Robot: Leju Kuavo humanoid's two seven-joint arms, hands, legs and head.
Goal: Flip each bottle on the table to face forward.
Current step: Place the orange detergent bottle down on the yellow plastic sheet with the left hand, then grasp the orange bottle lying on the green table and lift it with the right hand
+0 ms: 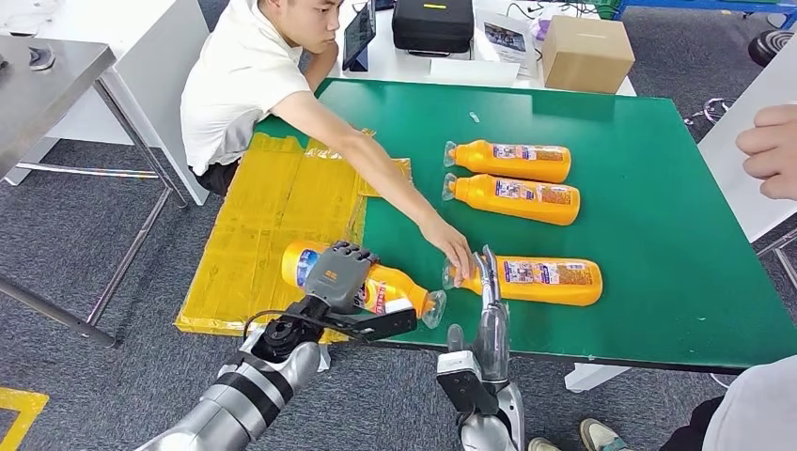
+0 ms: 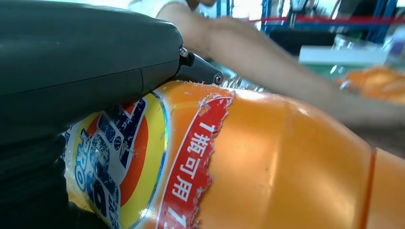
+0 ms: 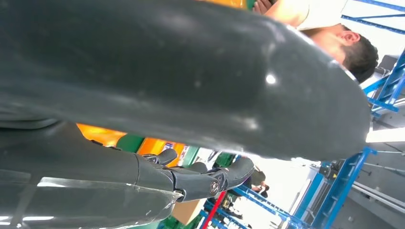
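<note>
In the head view my left hand (image 1: pixel 338 278) grips an orange bottle (image 1: pixel 390 289) at the green table's (image 1: pixel 658 235) front left edge. The bottle lies on its side, colourful label up, clear cap pointing right. The left wrist view has that bottle (image 2: pixel 267 157) close up under my left hand (image 2: pixel 71 71). My right hand (image 1: pixel 489 305) stands edge-on with fingers straight, beside the neck of the nearest bottle (image 1: pixel 545 281), holding nothing. A person's hand (image 1: pixel 453 252) rests on that bottle's cap. Two more bottles (image 1: pixel 512 162) (image 1: pixel 519 199) lie farther back. The right wrist view has my right hand (image 3: pixel 167 86) and an orange patch (image 3: pixel 100 134).
A person in a white shirt (image 1: pixel 235 85) sits at the table's far left, arm stretched across it. Yellow sheets (image 1: pixel 263 225) cover the left end. A cardboard box (image 1: pixel 587 52) and black case (image 1: pixel 432 23) stand on the white table behind. Another person's hand (image 1: pixel 771 150) is at the right.
</note>
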